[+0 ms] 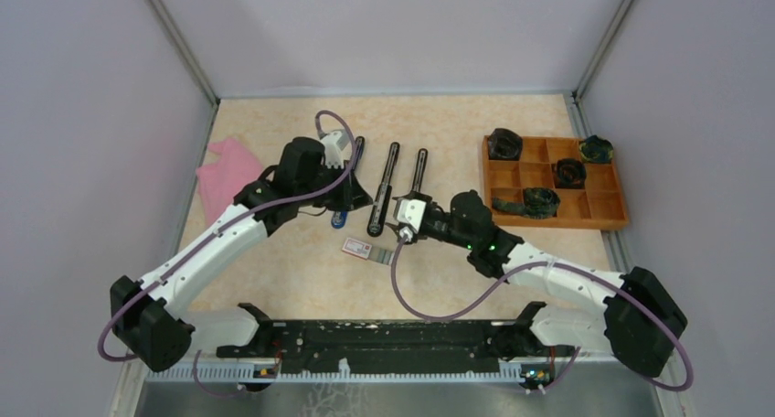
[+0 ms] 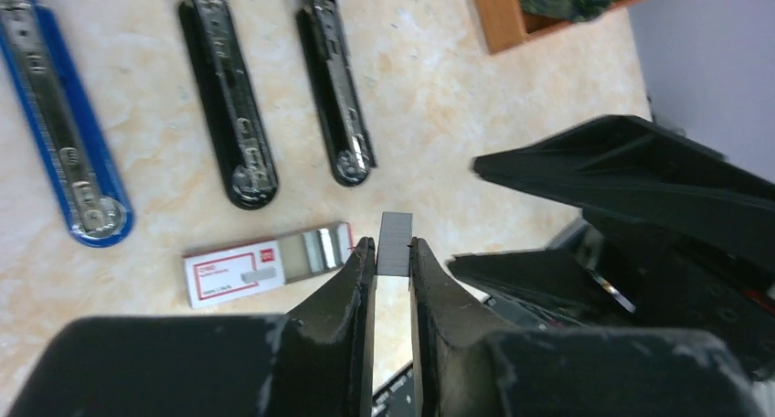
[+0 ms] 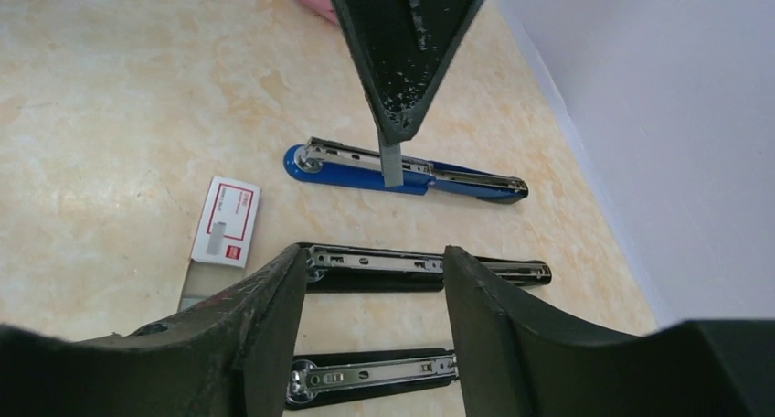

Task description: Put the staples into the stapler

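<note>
top external view: the left gripper (image 1: 355, 197) hangs over a marbled beige table (image 1: 274, 271), above a long blue stapler (image 1: 338, 219) that is mostly hidden under the arm. a black stapler (image 1: 384, 188) and a second black stapler (image 1: 419, 172), both opened out flat, lie parallel on the far side of it from the left wall. a small flat white box of staples (image 1: 358, 248) with red print lies on the table between the two arms, near the right gripper (image 1: 393, 223). a pink cloth (image 1: 227, 175) lies by the left wall, and a wooden compartment tray (image 1: 553, 218) holds dark items on the right.

left wrist view: the left gripper (image 2: 393, 248) is clamped on a short grey metal staple strip (image 2: 395, 234), which sticks out past the fingertips, clear of the table. the box (image 2: 242, 271) lies flat just beside it, with a shiny grey part showing at one end. the blue stapler (image 2: 64, 133) and both black staplers (image 2: 228, 106) (image 2: 334, 88) lie side by side beyond, metal channels up.

right wrist view: the right gripper (image 3: 375, 257) has its fingers spread wide with nothing between them. the left gripper (image 3: 398, 115) comes down from the top, and the strip (image 3: 391, 165) hangs from its tip in front of the blue stapler's (image 3: 457, 181) metal channel. whether they touch, i cannot tell. the box (image 3: 226, 220) lies apart from the blue stapler.
</note>
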Action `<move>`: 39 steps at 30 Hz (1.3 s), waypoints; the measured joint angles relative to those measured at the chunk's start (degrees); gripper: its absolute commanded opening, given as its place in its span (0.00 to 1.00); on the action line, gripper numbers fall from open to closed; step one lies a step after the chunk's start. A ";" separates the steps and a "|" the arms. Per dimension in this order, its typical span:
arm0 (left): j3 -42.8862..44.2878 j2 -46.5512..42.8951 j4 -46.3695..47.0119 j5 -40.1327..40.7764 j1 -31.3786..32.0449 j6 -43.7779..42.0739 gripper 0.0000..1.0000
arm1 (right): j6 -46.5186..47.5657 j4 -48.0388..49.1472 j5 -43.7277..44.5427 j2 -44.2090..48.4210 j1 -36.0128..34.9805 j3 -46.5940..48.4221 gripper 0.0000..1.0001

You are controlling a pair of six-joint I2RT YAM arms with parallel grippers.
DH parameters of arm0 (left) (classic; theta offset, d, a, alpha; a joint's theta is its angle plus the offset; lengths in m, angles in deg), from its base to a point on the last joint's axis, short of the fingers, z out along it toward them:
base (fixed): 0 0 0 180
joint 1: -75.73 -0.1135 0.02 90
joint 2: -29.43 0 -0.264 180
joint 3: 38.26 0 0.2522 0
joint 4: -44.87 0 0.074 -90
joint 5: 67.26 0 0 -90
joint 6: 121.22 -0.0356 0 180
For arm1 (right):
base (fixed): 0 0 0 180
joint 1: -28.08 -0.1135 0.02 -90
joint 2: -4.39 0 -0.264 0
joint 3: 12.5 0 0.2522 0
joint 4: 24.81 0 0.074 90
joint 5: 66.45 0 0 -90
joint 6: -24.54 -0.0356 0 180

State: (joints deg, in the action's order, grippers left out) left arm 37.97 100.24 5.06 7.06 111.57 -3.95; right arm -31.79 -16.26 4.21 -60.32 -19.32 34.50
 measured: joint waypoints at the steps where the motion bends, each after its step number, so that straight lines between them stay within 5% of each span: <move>1: -0.83 -0.61 0.35 1.75 0.00 0.09 0.07 | -0.35 0.31 0.46 0.39 0.00 -0.55 0.60; 10: -10.75 -2.01 7.69 15.13 0.00 1.57 0.05 | -8.02 6.58 5.57 5.53 0.00 -7.48 0.67; 25: -11.63 5.27 14.51 31.52 0.00 -8.81 0.03 | -22.49 20.39 13.79 8.02 0.00 -16.55 0.78; 39: -11.63 11.54 14.51 34.05 -3.10 -11.98 0.01 | -26.14 33.03 24.55 6.38 0.00 -21.20 0.85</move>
State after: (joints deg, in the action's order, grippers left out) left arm 26.35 111.78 19.58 41.11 108.46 -15.93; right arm -57.93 16.76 28.76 -53.93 -19.32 13.30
